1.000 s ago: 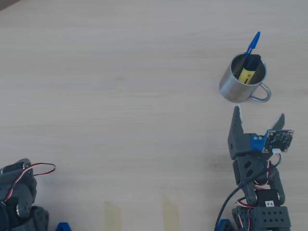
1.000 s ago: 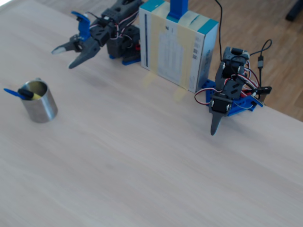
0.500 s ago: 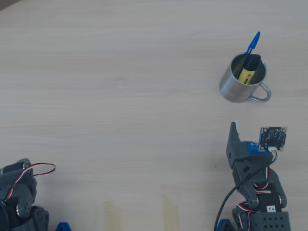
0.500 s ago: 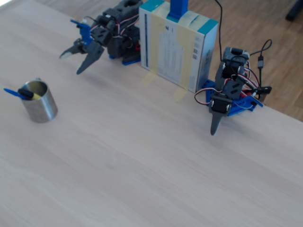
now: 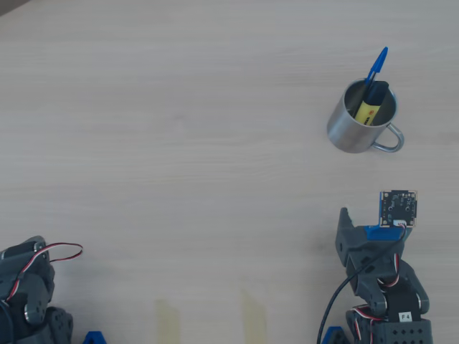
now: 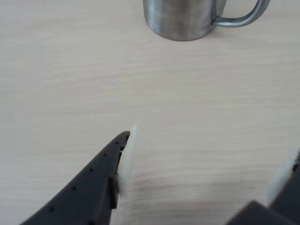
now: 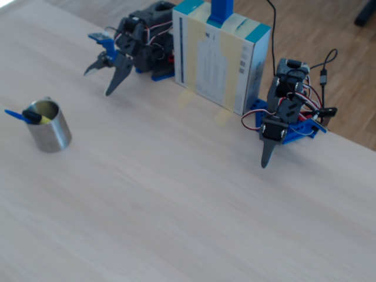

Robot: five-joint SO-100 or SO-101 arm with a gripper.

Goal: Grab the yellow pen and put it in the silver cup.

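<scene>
The yellow pen (image 5: 366, 112) stands black cap up inside the silver cup (image 5: 349, 134) at the upper right of the overhead view, beside a blue ballpoint (image 5: 376, 64). The fixed view has the cup (image 7: 51, 134) at the left, with the yellow pen (image 7: 44, 120) just peeking above its rim. My gripper (image 5: 369, 215) hangs well short of the cup, near the arm's base, open and empty. Looking through the wrist view, the gripper (image 6: 213, 145) has its fingers spread over bare table, and the cup's base (image 6: 180, 21) sits at the top edge. In the fixed view the gripper (image 7: 98, 82) points down at the table.
A second arm (image 7: 282, 117) is parked at the table's far edge, its closed tip pointing down; part of it shows at the lower left of the overhead view (image 5: 25, 287). A tall box (image 7: 220, 56) stands between the two arm bases.
My gripper has drawn back from the cup toward its base and tilted downward, staying open. Pen, ballpoint and cup have not moved.
</scene>
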